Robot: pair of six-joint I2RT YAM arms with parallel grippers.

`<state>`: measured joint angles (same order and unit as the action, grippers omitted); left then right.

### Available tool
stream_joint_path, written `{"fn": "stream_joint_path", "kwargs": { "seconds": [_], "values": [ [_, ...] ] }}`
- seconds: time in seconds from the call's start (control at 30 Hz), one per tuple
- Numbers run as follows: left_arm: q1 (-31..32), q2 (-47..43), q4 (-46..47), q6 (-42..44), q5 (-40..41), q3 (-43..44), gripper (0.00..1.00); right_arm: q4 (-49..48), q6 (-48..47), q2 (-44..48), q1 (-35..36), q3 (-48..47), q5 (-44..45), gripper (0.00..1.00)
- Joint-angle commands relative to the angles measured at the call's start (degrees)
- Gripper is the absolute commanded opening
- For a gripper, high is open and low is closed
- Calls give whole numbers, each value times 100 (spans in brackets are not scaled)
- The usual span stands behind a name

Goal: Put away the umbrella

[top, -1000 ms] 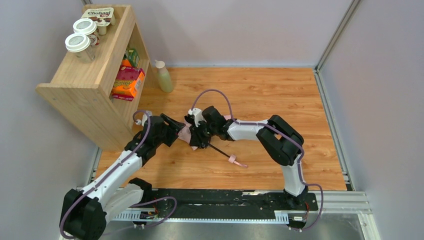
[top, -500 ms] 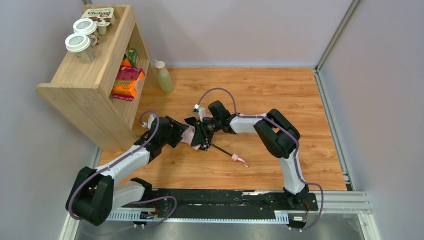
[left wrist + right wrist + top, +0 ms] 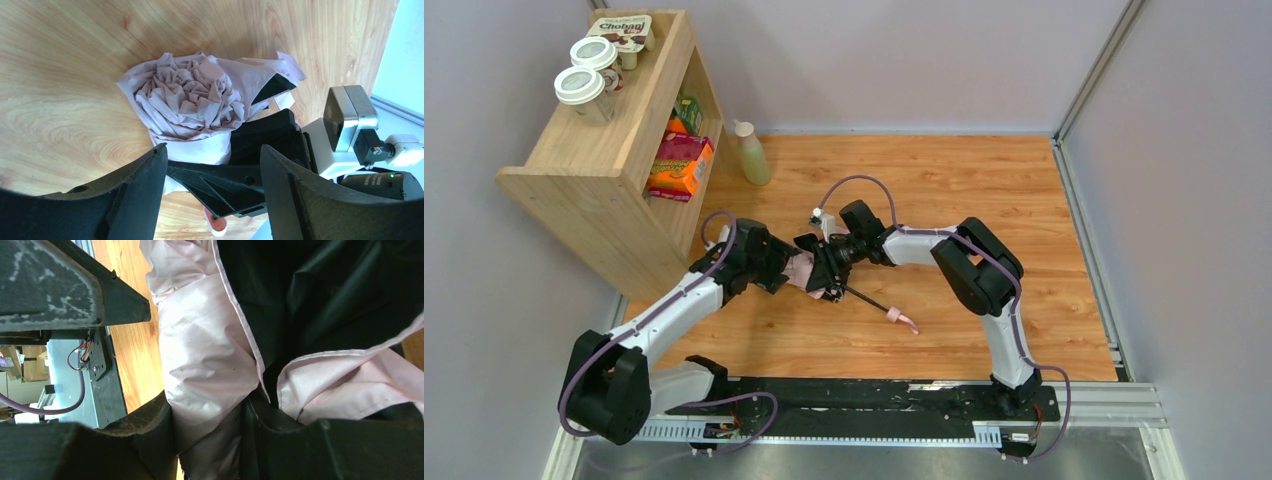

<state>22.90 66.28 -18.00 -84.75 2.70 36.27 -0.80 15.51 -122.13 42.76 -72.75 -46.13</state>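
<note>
The umbrella lies on the wooden floor, its pale pink canopy bunched up. Its thin black shaft runs down-right to the small pink handle and strap. My right gripper is shut on the canopy folds, and in the right wrist view the pink fabric is pinched between its fingers. My left gripper stands open just left of the canopy's crumpled top end. In the left wrist view its wide-apart fingers frame the right gripper's black finger, and nothing is held.
A wooden shelf unit stands at the back left with lidded cups on top and snack boxes inside. A pale green bottle stands beside it. Grey walls close in both sides, and a black rail runs along the near edge.
The right wrist turned while keeping its grip, and the handle end shifted slightly. The left gripper edged toward the canopy, then came down a little, still open.
</note>
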Motion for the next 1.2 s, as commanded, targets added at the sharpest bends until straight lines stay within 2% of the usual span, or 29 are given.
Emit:
{"fn": "stream_joint_path", "kwargs": {
  "seconds": [0.0, 0.27, 0.57, 0.67, 0.77, 0.83, 1.0, 1.03, 1.17],
  "values": [
    [22, 42, -635, -191, 20, 266, 74, 1759, -268, -611, 74, 455, 710, 0],
    [101, 772, -381, -253, -297, 442, 75, 1829, -311, -540, 92, 420, 737, 0],
    [259, 1598, 622, -358, 28, -287, 75, 1925, -355, -575, 83, 288, 649, 0],
    [259, 1765, 561, -245, 274, -515, 76, 1908, -373, -505, 83, 332, 596, 0],
    [259, 1932, 106, -340, 520, -551, 76, 1908, -425, -435, 92, 332, 491, 0],
    [251, 2038, 173, -288, 539, -551, 65, 1943, -461, -383, 92, 314, 421, 0],
    [268, 1889, 33, -77, 626, -489, 5, 2031, -391, 65, 109, 218, 534, 1],
    [259, 1828, -28, -68, 635, -498, 0, 2092, -338, 214, 101, 165, 639, 6],
    [259, 1757, -142, 81, 548, -490, 0, 2268, -127, 1117, 13, -125, 1279, 53]
  ]
}}
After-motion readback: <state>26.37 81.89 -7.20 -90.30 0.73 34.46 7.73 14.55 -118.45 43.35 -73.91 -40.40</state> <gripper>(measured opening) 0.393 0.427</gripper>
